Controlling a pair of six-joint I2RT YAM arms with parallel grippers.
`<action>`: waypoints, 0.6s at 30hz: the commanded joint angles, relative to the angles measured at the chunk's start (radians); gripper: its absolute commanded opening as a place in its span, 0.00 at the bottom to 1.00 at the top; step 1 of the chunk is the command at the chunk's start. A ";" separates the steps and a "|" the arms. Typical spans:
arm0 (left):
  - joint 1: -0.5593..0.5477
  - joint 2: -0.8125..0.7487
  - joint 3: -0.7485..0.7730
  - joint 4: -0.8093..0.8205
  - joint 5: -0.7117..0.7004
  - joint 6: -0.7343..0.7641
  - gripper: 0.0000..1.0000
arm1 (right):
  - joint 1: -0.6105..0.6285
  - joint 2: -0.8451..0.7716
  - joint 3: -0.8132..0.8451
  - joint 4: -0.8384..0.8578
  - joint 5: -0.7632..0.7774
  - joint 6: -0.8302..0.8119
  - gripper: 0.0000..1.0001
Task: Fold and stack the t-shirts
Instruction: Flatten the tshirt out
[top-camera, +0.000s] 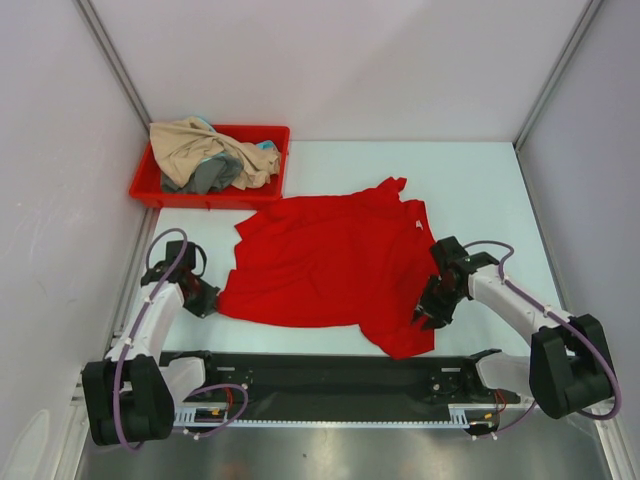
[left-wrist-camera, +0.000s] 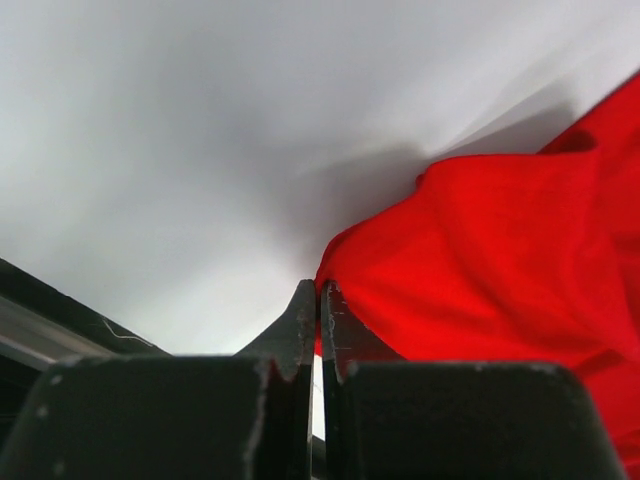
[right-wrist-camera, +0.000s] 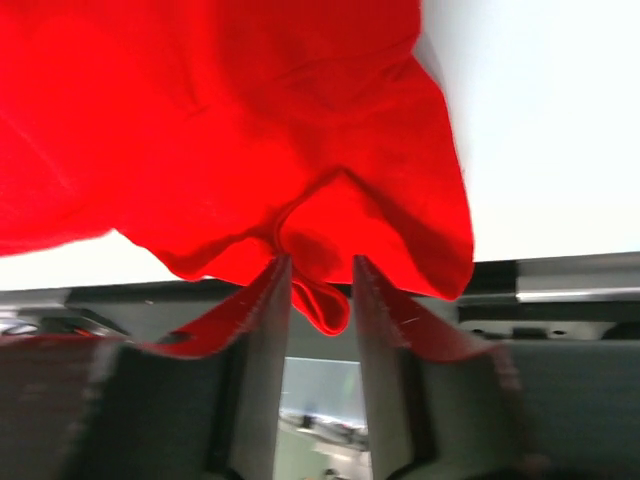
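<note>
Red t-shirt (top-camera: 325, 265): adult-sized, bright red, spread loosely and rumpled across the middle of the white table (top-camera: 470, 190), collar end toward the far right, one lower corner hanging toward the near edge; left gripper (top-camera: 203, 297): low at the shirt's near-left corner, fingers pressed together with only a hairline gap in the left wrist view, red cloth edge (left-wrist-camera: 470, 260) pinched at the tips; right gripper (top-camera: 432, 310): at the shirt's right edge near the lower corner, fingers a little apart in the right wrist view, a bunched fold of red cloth (right-wrist-camera: 320, 270) lying beneath the tips, not held; red tray (top-camera: 160, 190): rigid plastic, at the far-left corner of the table, just beyond the shirt's upper-left edge; contents heaped and unfolded: beige-tan t-shirt (top-camera: 195, 145) on top, grey t-shirt (top-camera: 210, 178) under it toward the front, light blue t-shirt (top-camera: 267, 146) showing only as slivers at the right side and at the top back.
</note>
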 joint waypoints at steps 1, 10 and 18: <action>0.007 -0.017 0.000 0.043 0.023 0.034 0.00 | -0.010 -0.021 -0.015 0.049 0.032 0.135 0.38; 0.007 0.003 -0.008 0.083 0.047 0.065 0.00 | -0.002 0.056 -0.012 0.080 0.116 0.034 0.35; 0.007 0.044 0.014 0.094 0.054 0.094 0.00 | 0.047 0.106 -0.013 0.148 0.139 -0.024 0.33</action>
